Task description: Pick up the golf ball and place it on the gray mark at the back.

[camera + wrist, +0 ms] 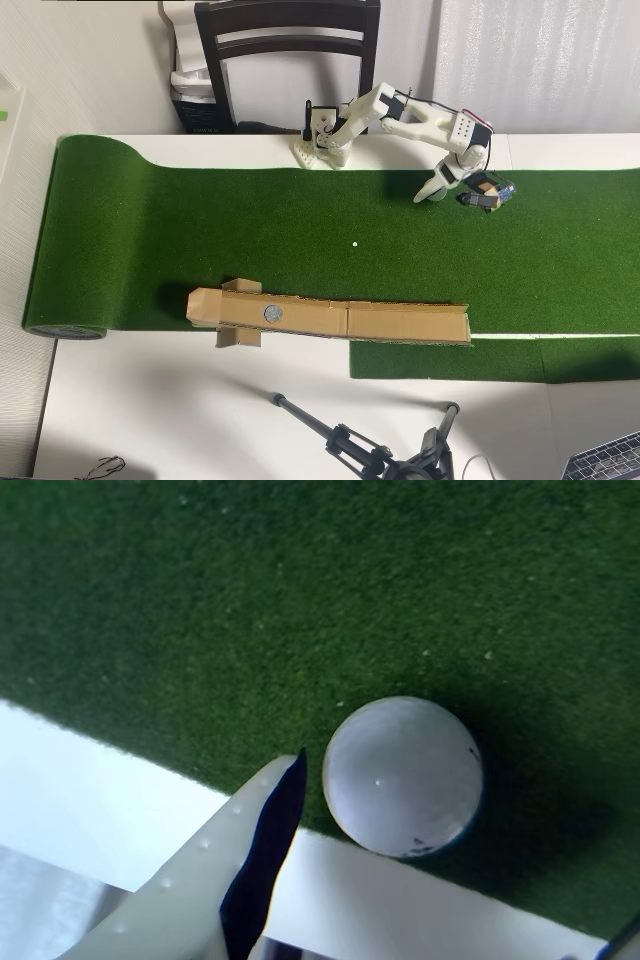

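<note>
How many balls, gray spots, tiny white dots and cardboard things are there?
golf ball: 1
gray mark: 1
white dot: 1
cardboard strip: 1
Total: 4

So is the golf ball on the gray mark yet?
No. The golf ball lies on the green turf beside the gripper; the gray mark on the cardboard ramp is bare.

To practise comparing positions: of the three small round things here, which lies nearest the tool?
The golf ball, right beside the tool; the tiny white dot and the gray mark lie well to its left in the overhead view.
</note>
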Controlling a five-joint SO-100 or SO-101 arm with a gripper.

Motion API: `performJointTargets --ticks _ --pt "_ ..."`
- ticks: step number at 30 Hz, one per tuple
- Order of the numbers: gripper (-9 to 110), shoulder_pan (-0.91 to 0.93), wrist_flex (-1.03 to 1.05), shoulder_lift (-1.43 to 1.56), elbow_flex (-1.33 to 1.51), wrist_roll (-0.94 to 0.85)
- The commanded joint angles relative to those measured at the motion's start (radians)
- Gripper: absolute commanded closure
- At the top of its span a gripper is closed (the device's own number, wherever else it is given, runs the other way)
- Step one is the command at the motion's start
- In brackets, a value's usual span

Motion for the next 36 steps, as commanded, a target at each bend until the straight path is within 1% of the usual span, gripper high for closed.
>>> performJointTargets --ticks 1,27,32,36 --pt "42 0.009 -0.009 0.028 -0.077 0.002" --pt "42 -0.008 -0.014 0.026 -0.078 0.000" --pt "42 -0.048 -0.014 0.018 -0.127 0.014" --pt "42 -0.038 -0.011 -0.046 -0.175 0.000"
